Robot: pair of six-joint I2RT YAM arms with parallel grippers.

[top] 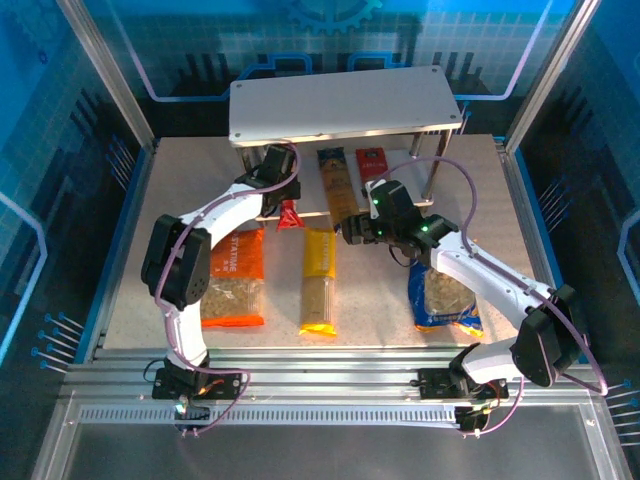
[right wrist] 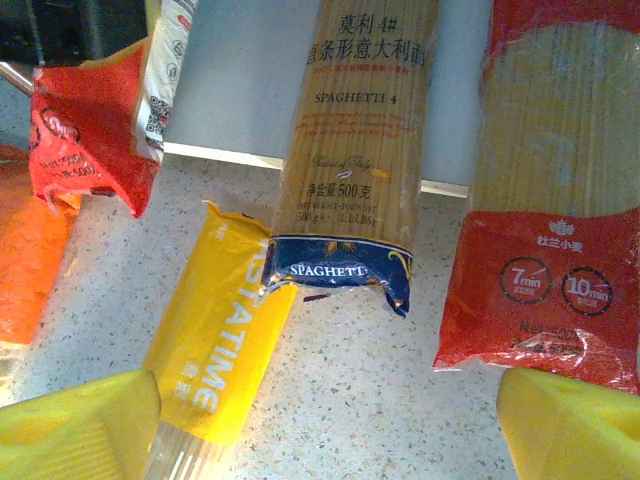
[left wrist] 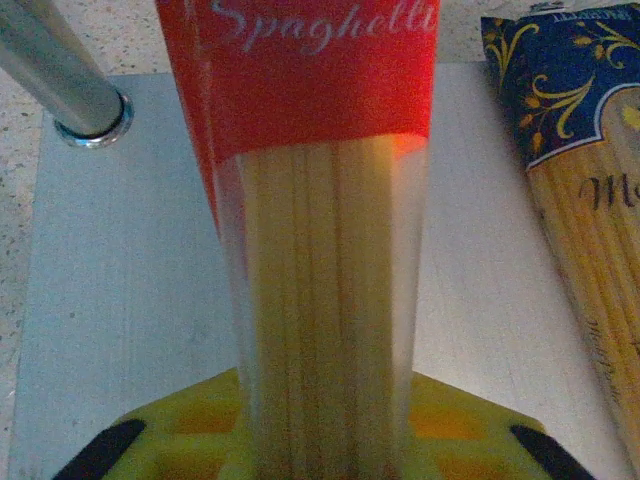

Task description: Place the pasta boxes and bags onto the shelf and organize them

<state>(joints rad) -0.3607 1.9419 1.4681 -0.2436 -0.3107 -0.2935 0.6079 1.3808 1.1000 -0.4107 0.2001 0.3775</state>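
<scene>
Pasta boxes lie three across the lower board [left wrist: 130,250] of the shelf [top: 340,100], which stands at the far edge of the desk [top: 490,180]: a red pack [left wrist: 320,100] near the board's left leg [left wrist: 70,90], the dark blue pack [right wrist: 350,150] near it with a strip of bare board between, and a second red pack [right wrist: 550,250] toward the right. All three overhang the board's front edge. The left gripper [left wrist: 320,445] straddles the first red pack, yellow fingers [left wrist: 180,440] on either side; whether they press it I cannot tell. The right gripper [right wrist: 330,430] hangs spread wide and empty over open desk before that edge. The yellow pack [top: 320,280] lies mid-desk, the orange bag [top: 235,280] toward the left edge, the blue bag [top: 445,295] toward the right
</scene>
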